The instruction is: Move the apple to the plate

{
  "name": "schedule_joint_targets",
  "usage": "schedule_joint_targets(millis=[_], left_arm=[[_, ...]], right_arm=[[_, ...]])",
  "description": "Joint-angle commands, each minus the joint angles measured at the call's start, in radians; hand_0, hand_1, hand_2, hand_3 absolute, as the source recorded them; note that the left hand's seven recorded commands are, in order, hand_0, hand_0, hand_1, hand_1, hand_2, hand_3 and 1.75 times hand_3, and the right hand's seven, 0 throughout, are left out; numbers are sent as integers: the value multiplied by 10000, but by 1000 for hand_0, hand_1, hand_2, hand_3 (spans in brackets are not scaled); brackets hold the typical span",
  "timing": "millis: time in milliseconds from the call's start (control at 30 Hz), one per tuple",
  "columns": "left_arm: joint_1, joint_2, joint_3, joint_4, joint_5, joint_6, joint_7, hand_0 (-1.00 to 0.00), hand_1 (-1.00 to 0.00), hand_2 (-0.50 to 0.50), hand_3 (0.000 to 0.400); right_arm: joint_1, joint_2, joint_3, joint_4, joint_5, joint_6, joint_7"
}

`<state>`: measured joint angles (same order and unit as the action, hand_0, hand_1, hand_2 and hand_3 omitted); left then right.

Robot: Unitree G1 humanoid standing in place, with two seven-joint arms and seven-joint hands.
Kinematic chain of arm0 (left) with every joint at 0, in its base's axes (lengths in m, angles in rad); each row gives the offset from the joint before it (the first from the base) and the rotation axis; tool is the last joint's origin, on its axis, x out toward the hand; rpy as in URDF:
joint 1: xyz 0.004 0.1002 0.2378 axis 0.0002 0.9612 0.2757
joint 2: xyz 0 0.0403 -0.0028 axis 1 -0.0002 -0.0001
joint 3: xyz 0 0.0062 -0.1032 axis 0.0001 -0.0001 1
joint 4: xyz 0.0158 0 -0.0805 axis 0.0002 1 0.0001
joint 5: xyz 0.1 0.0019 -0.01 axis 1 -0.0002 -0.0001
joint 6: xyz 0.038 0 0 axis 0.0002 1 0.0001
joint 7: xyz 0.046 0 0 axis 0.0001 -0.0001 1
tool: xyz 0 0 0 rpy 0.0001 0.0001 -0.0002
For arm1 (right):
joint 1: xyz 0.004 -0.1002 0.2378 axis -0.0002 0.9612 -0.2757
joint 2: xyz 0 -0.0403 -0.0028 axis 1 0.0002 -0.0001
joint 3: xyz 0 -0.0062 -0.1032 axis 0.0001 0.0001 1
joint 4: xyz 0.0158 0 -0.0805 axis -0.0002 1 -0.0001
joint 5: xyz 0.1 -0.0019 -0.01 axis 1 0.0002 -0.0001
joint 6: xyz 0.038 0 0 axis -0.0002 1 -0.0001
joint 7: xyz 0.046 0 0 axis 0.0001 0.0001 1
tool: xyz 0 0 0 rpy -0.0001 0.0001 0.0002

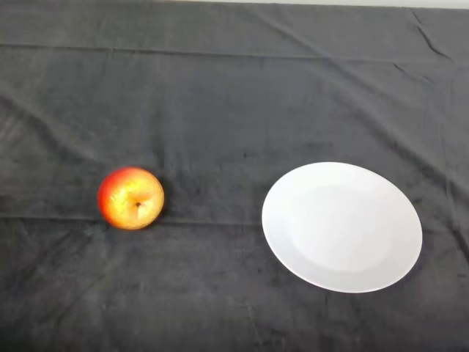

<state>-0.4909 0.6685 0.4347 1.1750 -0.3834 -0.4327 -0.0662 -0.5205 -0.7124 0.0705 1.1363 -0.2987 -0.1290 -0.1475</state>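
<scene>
A red and yellow apple (pixel 131 198) sits on the dark cloth at the left of the head view, its stem end facing up. A white round plate (pixel 341 226) lies on the cloth to the right of the apple, well apart from it, with nothing on it.
The dark cloth (pixel 220 110) covers the whole table and has several creases and folds. Its far edge runs along the top of the view.
</scene>
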Motion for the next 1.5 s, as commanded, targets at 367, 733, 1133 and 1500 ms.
schedule_joint_targets(millis=[367,733,1133,1500], left_arm=[[-94,-24,-177,-493,431,-250,-106,0,0,0,0],[-369,-389,-380,-559,755,-266,-24,0,0,0,0],[-575,-857,-921,-692,1362,-399,-155,0,0,0,0],[-734,-1495,-1669,-815,2124,-587,-204,0,0,0,0]], right_arm=[[765,450,227,298,-213,142,128],[771,450,225,287,-211,150,131],[779,450,223,268,-209,159,133],[791,451,219,246,-205,170,136]])
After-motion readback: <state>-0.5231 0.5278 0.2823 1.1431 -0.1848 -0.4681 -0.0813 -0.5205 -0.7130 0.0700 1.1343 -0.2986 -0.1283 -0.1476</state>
